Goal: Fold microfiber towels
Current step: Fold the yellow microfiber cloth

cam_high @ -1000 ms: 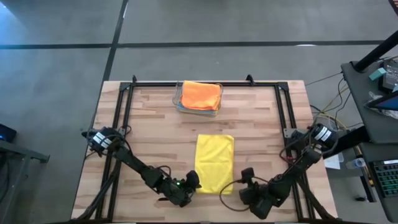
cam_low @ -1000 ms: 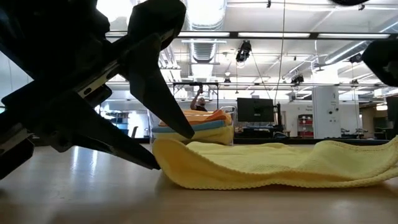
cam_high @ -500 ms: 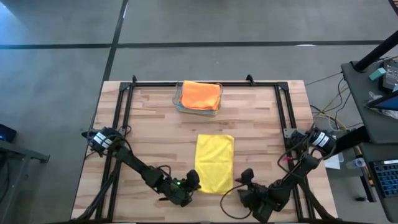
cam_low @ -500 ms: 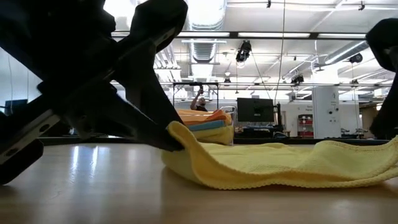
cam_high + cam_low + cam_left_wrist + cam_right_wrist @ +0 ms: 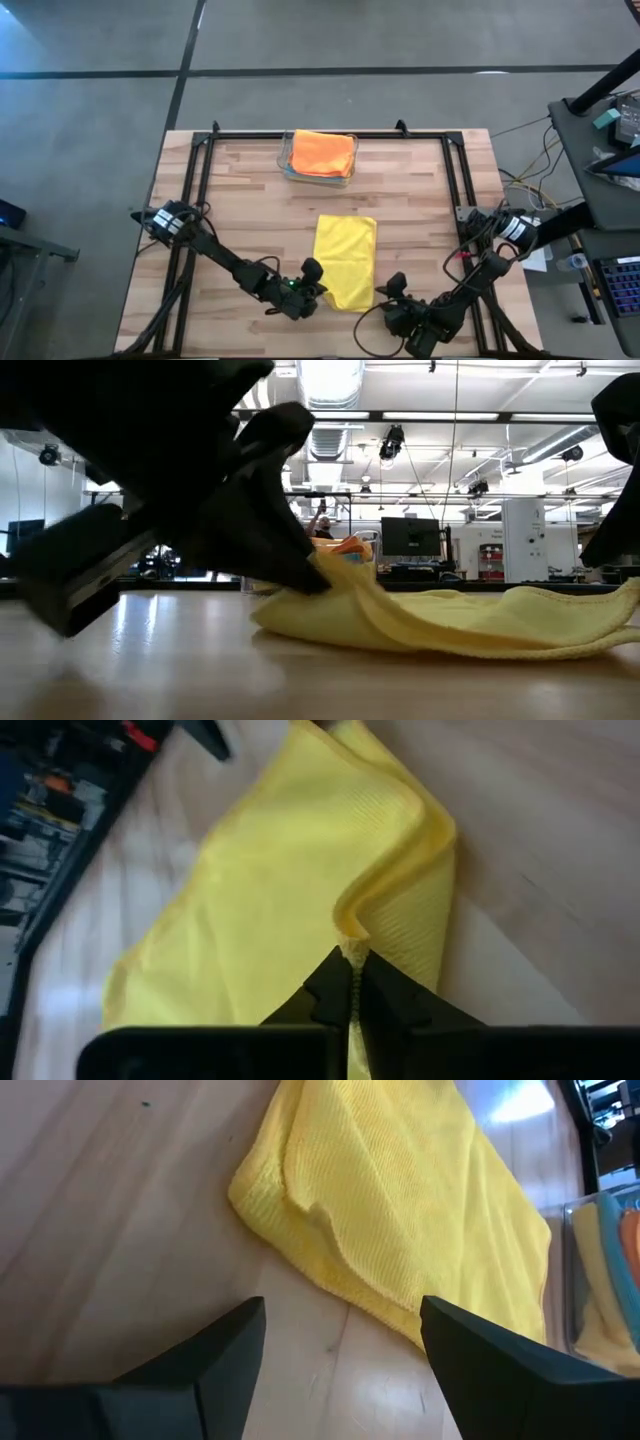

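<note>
Our left gripper [image 5: 352, 982] has clenched the yellow towel [image 5: 346, 262]'s near corner; our right gripper [image 5: 340, 1345], jaws spread, hovers just short of the other near corner.

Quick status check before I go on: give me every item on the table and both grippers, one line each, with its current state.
Yellow towel: lying mid-table, already folded in half, near left corner pinched and lifted.
Left gripper: shut on that corner.
Right gripper: open, just short of the towel's near right corner, touching nothing.
Clear bin: at the table's far edge, holding stacked towels.
Orange towel: folded, top of the bin's stack.
</note>
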Robot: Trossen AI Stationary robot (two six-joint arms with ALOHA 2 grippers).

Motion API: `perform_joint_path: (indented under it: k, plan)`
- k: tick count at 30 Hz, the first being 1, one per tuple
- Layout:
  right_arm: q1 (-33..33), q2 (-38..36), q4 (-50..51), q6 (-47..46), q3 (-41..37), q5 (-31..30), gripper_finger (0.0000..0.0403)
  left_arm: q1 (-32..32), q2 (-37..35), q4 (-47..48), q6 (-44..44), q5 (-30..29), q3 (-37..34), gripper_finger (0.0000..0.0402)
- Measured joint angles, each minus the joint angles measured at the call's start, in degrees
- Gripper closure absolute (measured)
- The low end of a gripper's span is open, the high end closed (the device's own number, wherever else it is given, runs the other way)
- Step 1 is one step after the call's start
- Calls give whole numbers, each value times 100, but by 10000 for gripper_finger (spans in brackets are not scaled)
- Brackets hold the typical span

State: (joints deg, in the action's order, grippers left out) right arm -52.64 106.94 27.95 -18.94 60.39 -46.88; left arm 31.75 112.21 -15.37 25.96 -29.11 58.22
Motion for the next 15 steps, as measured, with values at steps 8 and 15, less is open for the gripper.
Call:
perform_joint_path:
  k: [8, 15]
  plan:
    - [-2, 0, -5, -13, -7, -76, 144, -46, -163, -100, -152, 1, 2, 401]
    - [0, -22, -292, -28, -32, -115, 144, -65, -425, -206, -209, -142, -1, 401]
